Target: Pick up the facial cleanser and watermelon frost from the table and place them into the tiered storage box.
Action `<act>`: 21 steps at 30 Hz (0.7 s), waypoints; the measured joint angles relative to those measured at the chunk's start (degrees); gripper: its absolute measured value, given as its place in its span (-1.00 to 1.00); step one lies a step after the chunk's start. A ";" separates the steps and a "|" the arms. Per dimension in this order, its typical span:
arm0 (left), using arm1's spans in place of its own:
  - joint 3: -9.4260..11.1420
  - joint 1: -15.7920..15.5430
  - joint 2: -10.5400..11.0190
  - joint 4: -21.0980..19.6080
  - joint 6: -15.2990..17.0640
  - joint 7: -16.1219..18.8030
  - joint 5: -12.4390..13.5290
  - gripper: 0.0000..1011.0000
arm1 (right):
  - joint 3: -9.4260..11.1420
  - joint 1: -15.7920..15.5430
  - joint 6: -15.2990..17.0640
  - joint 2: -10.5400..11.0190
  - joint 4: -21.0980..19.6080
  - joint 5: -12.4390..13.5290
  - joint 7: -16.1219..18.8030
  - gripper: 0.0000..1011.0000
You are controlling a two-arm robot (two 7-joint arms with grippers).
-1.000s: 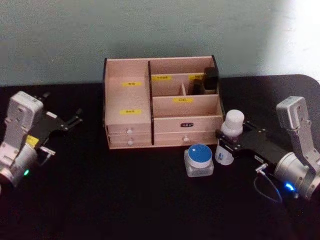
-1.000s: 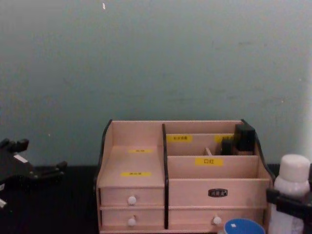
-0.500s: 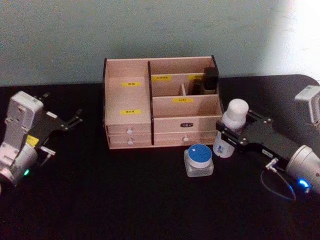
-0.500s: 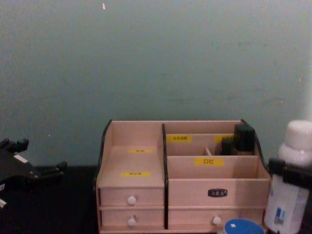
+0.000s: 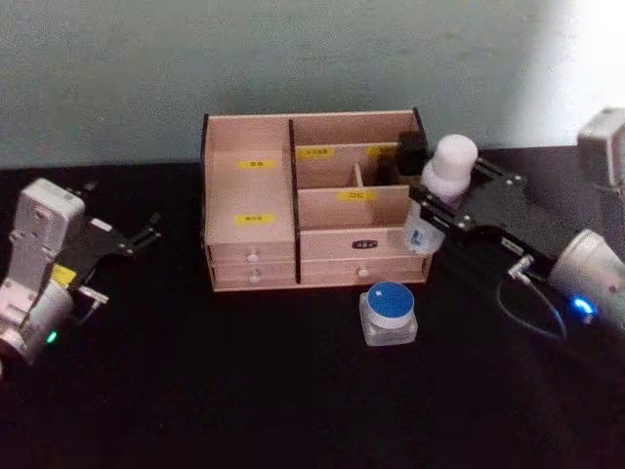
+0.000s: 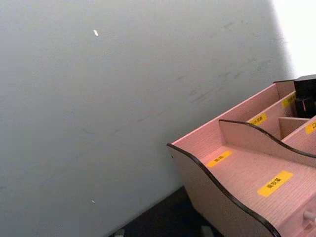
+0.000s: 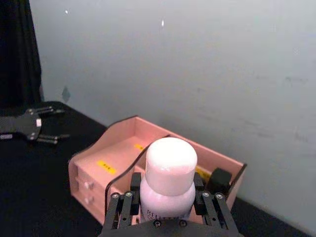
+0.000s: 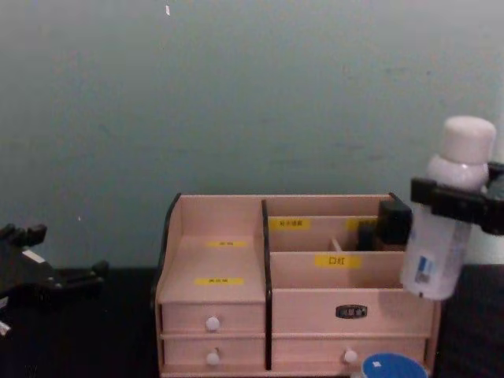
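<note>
Right gripper point(image 5: 451, 195) is clamped on the white-capped bottle point(image 5: 439, 191), fingers on either side of the neck just under the cap. We see the bottle clear of the table point(image 5: 244, 391) and slightly tilted, with its base leaning toward the robot's left. The body hangs below the fingers, cap above them.

The tiered storage box point(image 5: 244, 191) sits below the right gripper and to its left. In the chest view the bottle's base overlaps the box's right end wall, above the front right compartment's rim. We can't tell whether the base is over the compartment or just outside the wall. A black item point(image 5: 410, 154) stands in the box's rear right compartment, just left of the gripper.

The blue-lidded jar point(image 5: 389, 311) is on the table below the right gripper and nearer the robot, just in front of the box's drawers and not touching them.

Left gripper point(image 5: 125, 210) has its fingers spread with nothing between them. It is low over the table, well apart from the right gripper, on the far side of the box.
</note>
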 joint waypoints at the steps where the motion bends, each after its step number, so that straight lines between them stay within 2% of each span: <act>1: 0.00 0.00 0.00 0.00 0.00 0.00 0.00 0.98 | -0.24 0.61 0.08 -0.18 0.42 0.01 0.02 0.19; 14: 0.00 0.00 0.00 0.00 0.00 0.00 0.00 0.98 | -4.53 12.24 2.13 -4.14 10.16 1.15 1.28 0.19; 17: 0.00 0.00 0.00 0.00 0.00 0.00 0.00 0.98 | -5.29 13.97 2.38 -4.87 12.00 1.15 1.33 0.19; 20: 0.00 0.00 0.00 0.00 0.00 0.00 0.00 0.98 | -6.39 16.86 2.53 -6.07 15.53 1.00 1.40 0.19; 21: 0.00 0.00 0.00 0.00 0.00 0.00 0.00 0.98 | -6.39 16.86 2.53 -6.07 15.53 1.00 1.40 0.19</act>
